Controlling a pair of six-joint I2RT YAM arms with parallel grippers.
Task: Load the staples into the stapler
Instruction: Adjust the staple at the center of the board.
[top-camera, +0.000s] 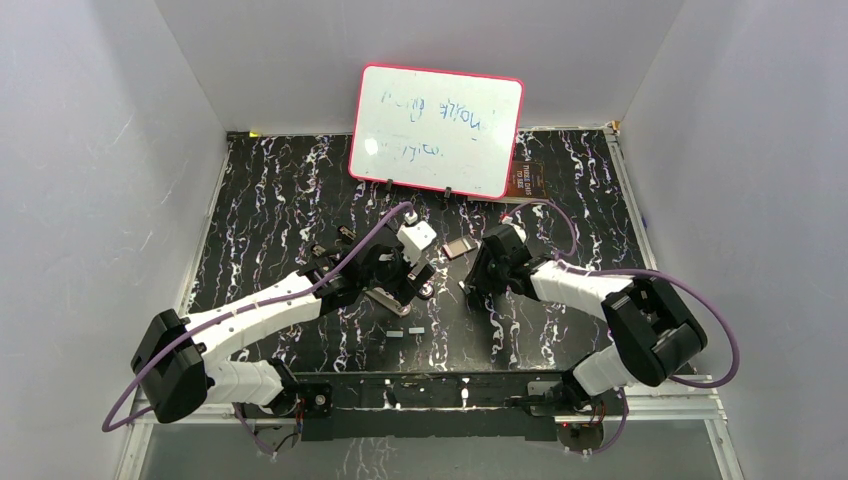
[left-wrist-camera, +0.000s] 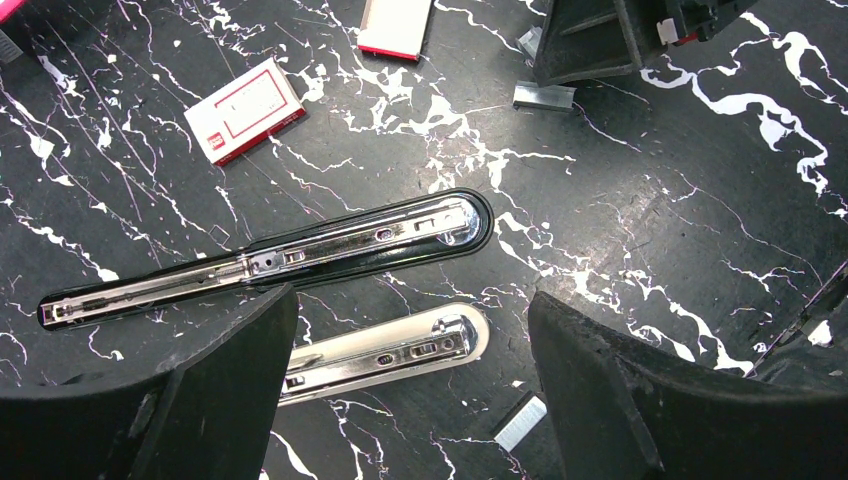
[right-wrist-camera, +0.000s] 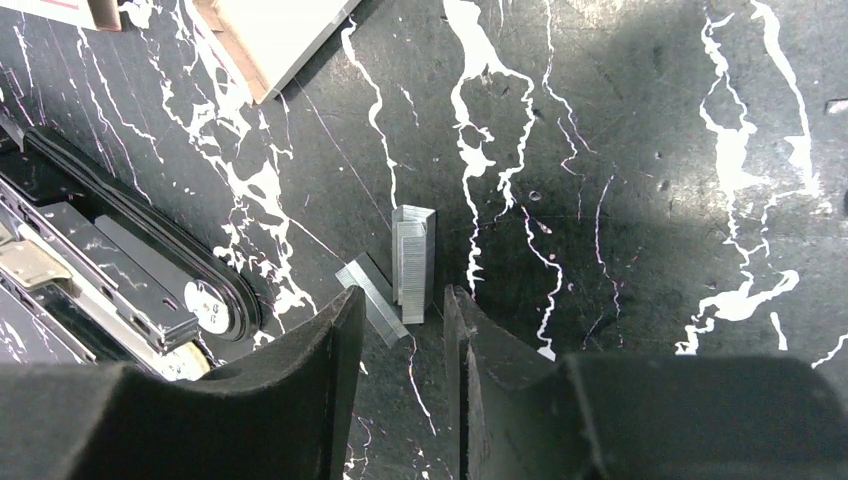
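Left end effector (left-wrist-camera: 412, 300): stood wide open, held nothing, hung just above the stapler (left-wrist-camera: 270, 255) lying opened on the counter (left-wrist-camera: 650, 200). Right end effector (right-wrist-camera: 402, 295): stood narrow, tips straddling the near end of the staples (right-wrist-camera: 415, 255), without visibly clamping them.

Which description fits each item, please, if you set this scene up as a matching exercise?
1 stapler
2 left gripper
3 right gripper
4 white box with red label

a jaws wide, above the stapler
b fingertips close together but apart, at the staple strips
c lying swung open, metal rail bared
d lying flat, away from both grippers

Pairs: 1c, 2a, 3b, 4d
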